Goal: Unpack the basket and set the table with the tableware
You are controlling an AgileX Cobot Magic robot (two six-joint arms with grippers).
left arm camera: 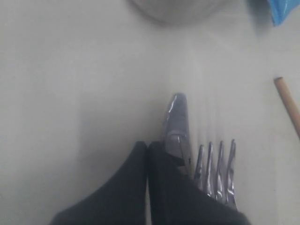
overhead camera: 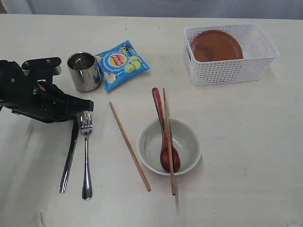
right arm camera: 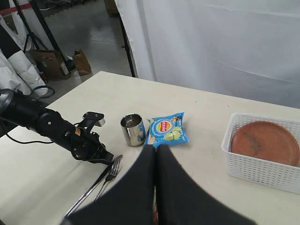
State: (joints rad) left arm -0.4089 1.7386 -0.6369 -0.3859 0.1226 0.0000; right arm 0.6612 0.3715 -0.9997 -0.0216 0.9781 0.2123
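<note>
**A:** How far along is the unpacking looking?

**B:** Most of the way, I'm judging. The basket (overhead camera: 227, 75) is sitting at the far right of the surface (overhead camera: 246, 156). Only the round brown plate (overhead camera: 216, 45) is showing inside it.

**A:** And what is lying out already?

**B:** The knife (overhead camera: 68, 156) and fork (overhead camera: 86, 156) are lying side by side on the left, handles pointing away from the steel cup (overhead camera: 84, 71). The cup is standing upright, with the blue chip bag (overhead camera: 122, 64) lying just beside it. The bowl (overhead camera: 190, 144) is sitting near the middle, and the spoon (overhead camera: 161, 124) is resting with its head inside.

**A:** Are the chopsticks lying as a pair?

**B:** No, they are lying apart. One chopstick (overhead camera: 129, 145) is lying on the surface between fork and bowl. The other chopstick (overhead camera: 173, 184) is lying across the bowl, right against the spoon.

**A:** What are the arms doing?

**B:** The left fingers (left arm camera: 126, 187) are pressed together with nothing between them, sitting over the knife's tip and just beside the fork's tines. I'm not able to tell whether they are touching the blade. The right fingers (right arm camera: 131, 187) are also pressed together and carrying nothing, looking down on everything from high up.

**A:** So what is remaining?

**B:** The plate is waiting to come out of the basket and take its place. I'm also guessing the chopsticks are needing pairing and the spoon tidying.
</note>
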